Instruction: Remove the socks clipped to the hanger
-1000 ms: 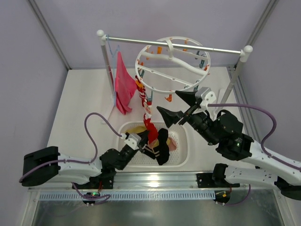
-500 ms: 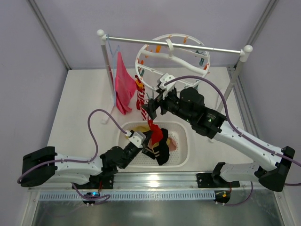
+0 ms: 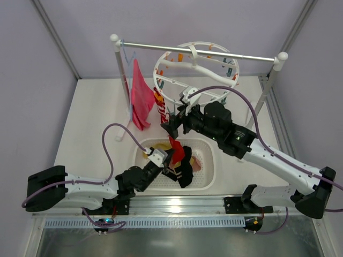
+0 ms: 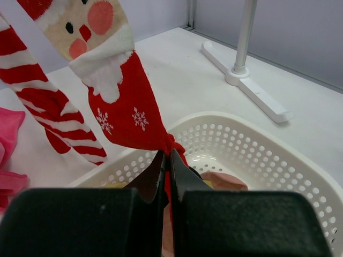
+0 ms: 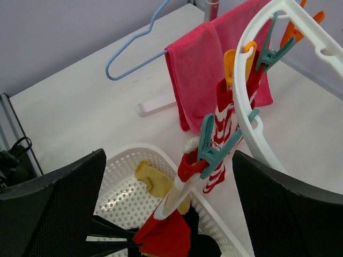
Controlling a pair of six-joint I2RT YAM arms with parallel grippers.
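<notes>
- Nearest the arms' bases, the left claw (image 4: 167, 160) is pinched tight on the red toe of a Santa sock (image 4: 126, 115), above the white basket (image 4: 257, 155) on the bench (image 3: 96, 118).
- Already lying in the basket are a black sock (image 3: 185, 168), a yellow sock (image 5: 153, 179) and a pale pink sock (image 4: 222, 179).
- From the toe, the Santa sock runs up toward twelve o'clock, its cuff bitten by a teal clip (image 5: 211, 147) on the seven o'clock edge of the hanger (image 3: 198, 72).
- The right claw (image 5: 169, 160) is spread wide, one finger on each side of that clip and touching neither it nor the sock.
- Just beside it, a striped sock (image 5: 225, 126) hangs from an orange clip (image 5: 236, 61) on the same ring.
- At eleven o'clock from the basket, a pink cloth (image 3: 140, 99) drapes from a wire hanger on the rail (image 3: 203, 51).
- Risk: if the left claw hauls down before the teal clip is squeezed open, the ring may tip or swing on the rail and the sock may stretch.
- Risk: a right claw closing off-centre could pinch the ring or the striped sock's clip instead.
</notes>
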